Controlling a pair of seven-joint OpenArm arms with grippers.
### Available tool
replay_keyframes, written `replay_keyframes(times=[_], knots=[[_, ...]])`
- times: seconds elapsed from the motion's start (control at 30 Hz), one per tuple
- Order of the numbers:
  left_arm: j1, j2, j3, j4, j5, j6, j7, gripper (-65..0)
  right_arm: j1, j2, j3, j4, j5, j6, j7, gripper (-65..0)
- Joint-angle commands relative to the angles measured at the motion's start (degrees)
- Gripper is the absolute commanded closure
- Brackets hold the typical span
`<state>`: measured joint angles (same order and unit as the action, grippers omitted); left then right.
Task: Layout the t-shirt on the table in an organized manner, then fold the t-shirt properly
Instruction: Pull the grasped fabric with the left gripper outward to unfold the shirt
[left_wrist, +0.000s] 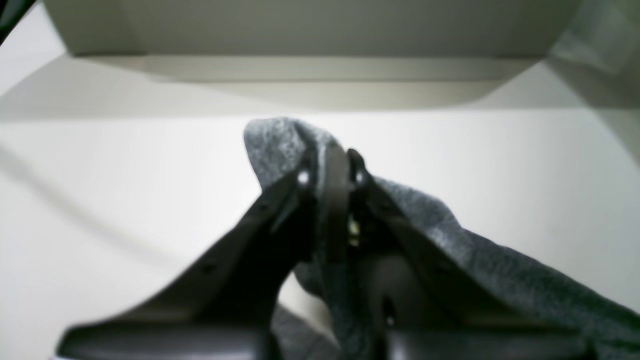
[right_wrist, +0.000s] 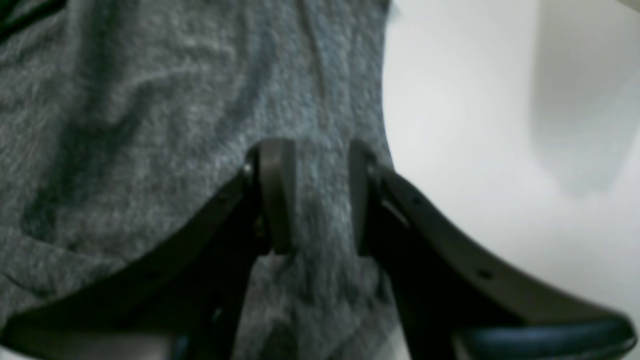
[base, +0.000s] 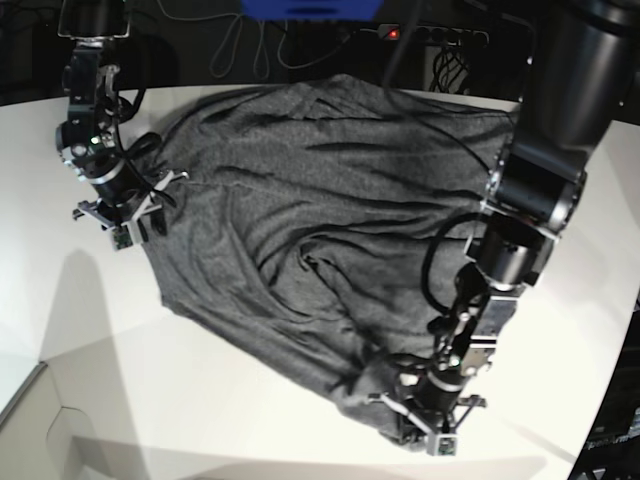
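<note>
The dark-grey t-shirt (base: 320, 200) lies spread but wrinkled across the white table (base: 200, 400). My left gripper (base: 425, 430) is at the shirt's near corner. In the left wrist view this gripper (left_wrist: 330, 167) is shut on a fold of the shirt (left_wrist: 280, 140), lifted slightly above the table (left_wrist: 125, 200). My right gripper (base: 130, 228) is at the shirt's far left edge. In the right wrist view this gripper (right_wrist: 320, 195) has its fingers parted, with shirt fabric (right_wrist: 150, 100) between them, next to bare table (right_wrist: 475, 125).
Cables and a power strip (base: 430, 35) run behind the table's far edge, beside a blue object (base: 310, 8). The table's curved front edge (base: 40, 370) drops off at the lower left. Bare tabletop surrounds the shirt on the left and front.
</note>
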<state>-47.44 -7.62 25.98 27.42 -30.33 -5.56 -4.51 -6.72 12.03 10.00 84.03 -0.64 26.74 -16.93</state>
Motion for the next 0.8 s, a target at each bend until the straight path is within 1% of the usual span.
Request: replay_keyframes(times=[0.0, 0.13, 0.27, 0.37, 0.4, 0.5, 0.6, 0.67, 0.77], knots=[[-2.5, -0.3, -0.2, 0.8, -0.2, 0.0, -1.9, -6.3, 0.5, 0.8, 0.2, 1.2, 0.6, -0.2, 1.4, -19.0], [-2.5, -1.7, -0.2, 0.8, -0.3, 0.0, -2.0, -19.9, 0.5, 0.9, 0.2, 1.2, 0.6, -0.2, 1.4, -19.1], [-2.5, -3.7, -0.4, -0.8, -0.4, 0.0, -2.0, -31.5, -0.3, 0.9, 0.2, 1.3, 0.6, -0.2, 1.4, -19.2], [-1.0, -4.5, -4.2, -0.7, -3.6, -0.2, -1.6, -37.6, -0.4, 0.9, 0.2, 1.3, 0.6, -0.2, 1.4, -19.3], [0.3, -4.6, -5.5, -0.5, -4.6, -0.3, -1.6, -38.6, -0.4, 0.9, 0.2, 1.3, 0.6, -0.2, 1.4, -19.3], [5.2, -6.2, -7.9, 3.7, -5.6, -0.3, -1.5, -38.1, -0.4, 0.9, 0.2, 1.3, 0.6, -0.2, 1.4, -19.3], [11.0, -8.6, -8.1, 8.1, -6.1, -0.3, -1.5, -37.2, 0.4, 0.9, 0.1, 1.3, 0.6, -0.2, 1.4, -19.0], [14.3, -9.3, -8.1, 10.2, -6.1, -0.3, -1.5, -36.6, 1.7, 0.8, 0.1, 1.2, 0.6, -0.2, 1.4, -19.0], [18.9, -11.1, -8.1, 10.9, -5.8, -0.4, -1.6, -36.7, 3.8, 0.7, -0.1, 1.2, 0.6, -0.2, 1.4, -19.0]])
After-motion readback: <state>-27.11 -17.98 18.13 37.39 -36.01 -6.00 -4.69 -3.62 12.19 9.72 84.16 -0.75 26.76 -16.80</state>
